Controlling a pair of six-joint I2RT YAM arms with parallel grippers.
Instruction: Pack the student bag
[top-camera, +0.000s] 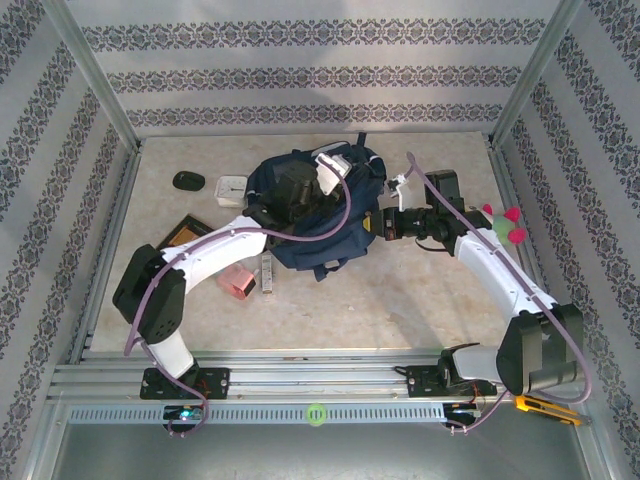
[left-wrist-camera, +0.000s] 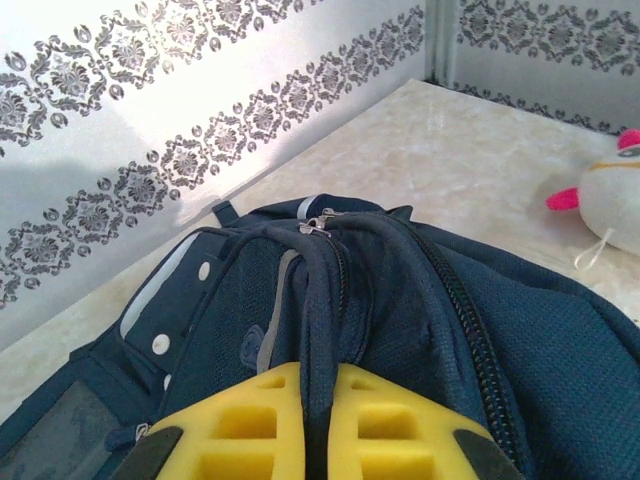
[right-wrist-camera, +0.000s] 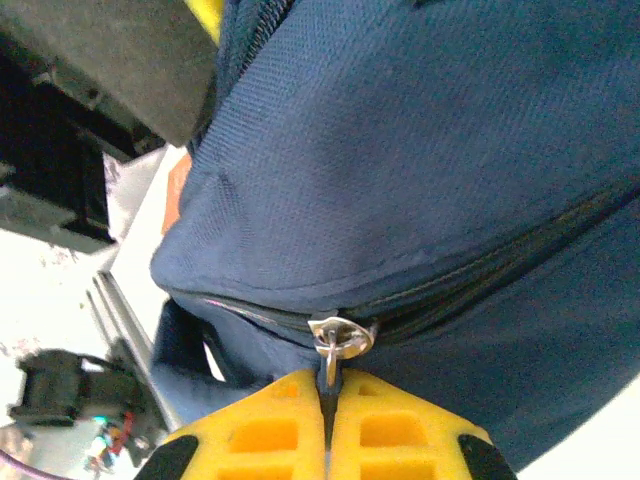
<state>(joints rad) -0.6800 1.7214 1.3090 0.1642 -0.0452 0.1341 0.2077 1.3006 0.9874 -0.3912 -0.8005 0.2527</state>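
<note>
Right gripper (right-wrist-camera: 327, 385) on student bag (right-wrist-camera: 420, 150) zipper pull (right-wrist-camera: 336, 338)

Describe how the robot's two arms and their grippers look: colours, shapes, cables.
The left arm and right arm have white link shells, black joint housings and a pale purple cable looping along each. The left gripper and right gripper have bright yellow fingers with rectangular moulded recesses, black at the outer corners.
</note>
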